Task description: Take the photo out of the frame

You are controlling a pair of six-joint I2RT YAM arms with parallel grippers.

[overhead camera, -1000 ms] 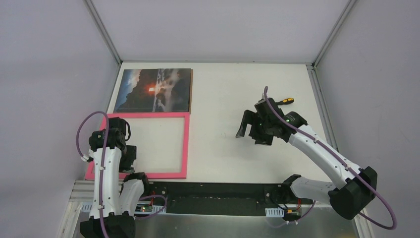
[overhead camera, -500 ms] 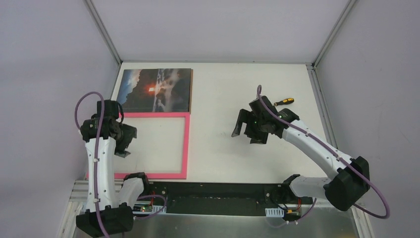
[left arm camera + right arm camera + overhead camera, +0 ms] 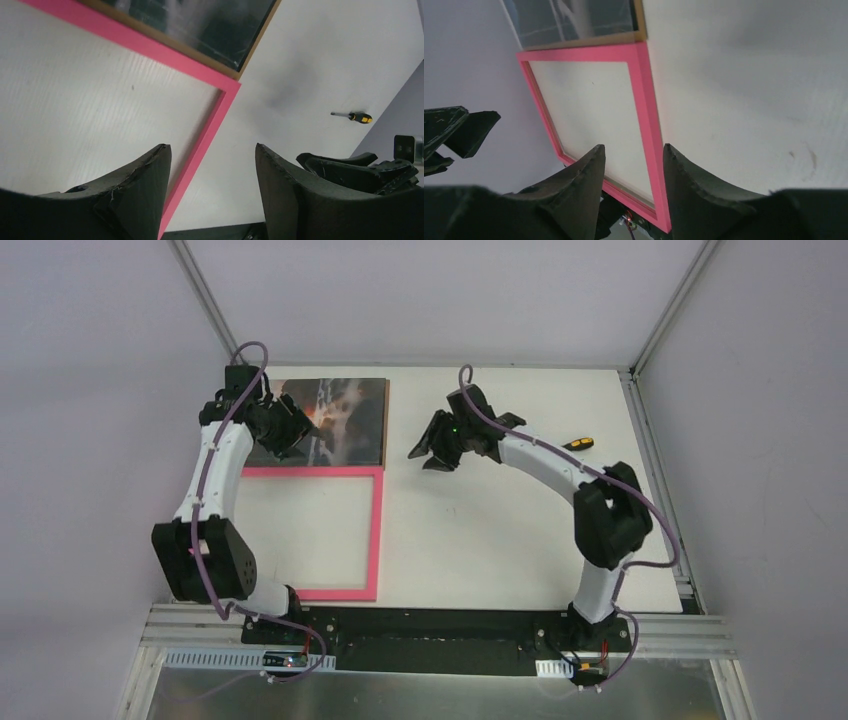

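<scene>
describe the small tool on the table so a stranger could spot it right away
On the white table, the pink frame and the photo fill the left side. Go to the far right part instead: the screwdriver lies there alone, just beyond the right arm. It is the only small thing, with a yellow-and-black handle.

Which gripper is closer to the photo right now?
Left. The left gripper hangs over the left half of the photo; the right gripper sits beyond the photo's right edge, apart from it.

Left end effector (image 3: 293, 437) hides photo (image 3: 355, 420) left part; screwdriver (image 3: 356, 117) tiny.
</scene>
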